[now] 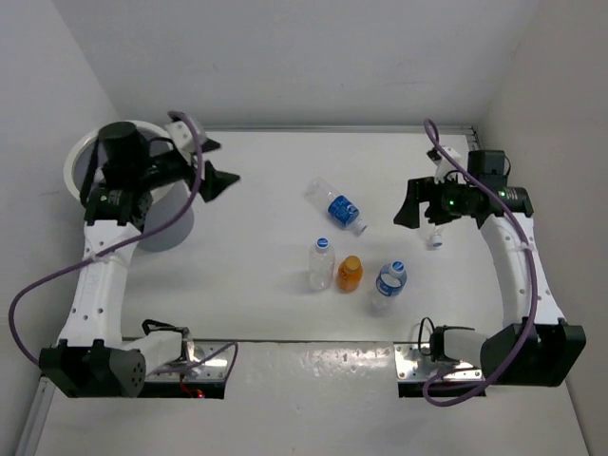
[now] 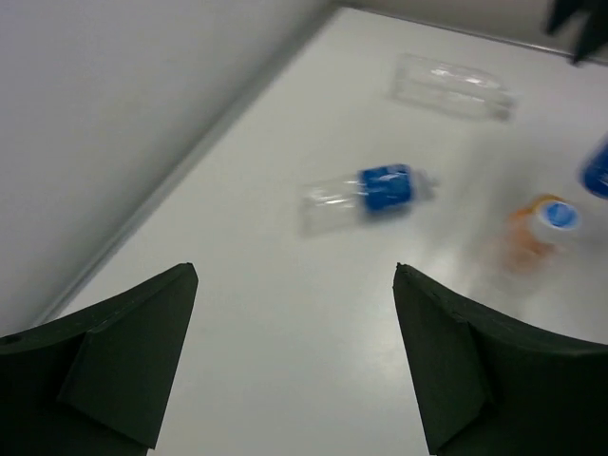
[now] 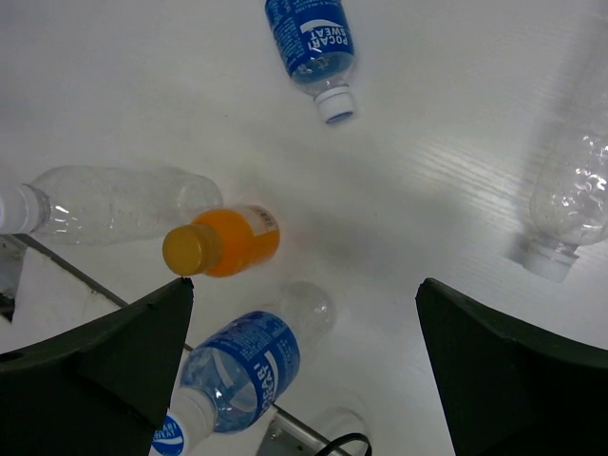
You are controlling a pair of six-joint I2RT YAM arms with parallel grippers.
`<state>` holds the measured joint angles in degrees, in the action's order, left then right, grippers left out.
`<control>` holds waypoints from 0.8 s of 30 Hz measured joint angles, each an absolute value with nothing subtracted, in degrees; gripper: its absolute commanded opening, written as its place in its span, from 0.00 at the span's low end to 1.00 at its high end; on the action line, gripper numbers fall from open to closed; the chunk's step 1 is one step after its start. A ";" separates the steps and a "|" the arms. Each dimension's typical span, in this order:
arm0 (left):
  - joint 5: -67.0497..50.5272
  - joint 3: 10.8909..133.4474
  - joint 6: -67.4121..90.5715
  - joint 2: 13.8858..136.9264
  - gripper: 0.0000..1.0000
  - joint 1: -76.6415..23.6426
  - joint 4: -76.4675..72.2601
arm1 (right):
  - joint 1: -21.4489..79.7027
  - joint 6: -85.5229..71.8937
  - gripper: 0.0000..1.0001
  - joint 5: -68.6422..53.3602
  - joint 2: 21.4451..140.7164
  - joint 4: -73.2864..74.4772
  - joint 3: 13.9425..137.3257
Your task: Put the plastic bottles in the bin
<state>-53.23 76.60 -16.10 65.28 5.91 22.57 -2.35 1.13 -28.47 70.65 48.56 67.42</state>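
The grey bin with a white rim (image 1: 80, 152) stands at the far left, partly hidden by my left arm. Several plastic bottles are on the table's middle: a blue-label one lying down (image 1: 336, 205) (image 2: 370, 195) (image 3: 312, 47), a clear upright one (image 1: 322, 263) (image 3: 104, 201), the short orange one (image 1: 350, 274) (image 3: 220, 242) (image 2: 532, 233), a blue-label upright one (image 1: 389, 285) (image 3: 233, 375), and a clear one (image 1: 434, 236) (image 3: 570, 190) (image 2: 451, 87) below my right arm. My left gripper (image 1: 217, 163) (image 2: 294, 271) is open and empty beside the bin. My right gripper (image 1: 408, 204) (image 3: 304, 283) is open and empty above the bottles.
White walls close the table (image 1: 266, 313) at the back and on both sides. A purple cable (image 1: 28, 294) loops out from the left arm and another runs along the right arm (image 1: 532, 275). Metal base plates (image 1: 418, 361) line the near edge.
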 measured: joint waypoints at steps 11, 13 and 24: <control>-53.60 65.60 -29.47 66.70 0.91 -23.22 34.06 | -12.93 1.98 1.00 -39.35 67.68 56.36 68.38; -52.77 65.04 -30.85 67.92 0.91 -27.35 34.68 | -13.10 2.35 1.00 -41.34 67.70 58.87 70.65; -48.49 64.38 -28.93 80.27 0.89 -34.52 27.88 | -8.34 6.74 1.00 -43.83 64.20 67.79 73.97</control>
<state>-48.49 64.38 -28.93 80.27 -34.52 27.88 -8.34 6.74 -43.83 64.20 67.79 73.97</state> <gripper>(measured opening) 0.895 0.996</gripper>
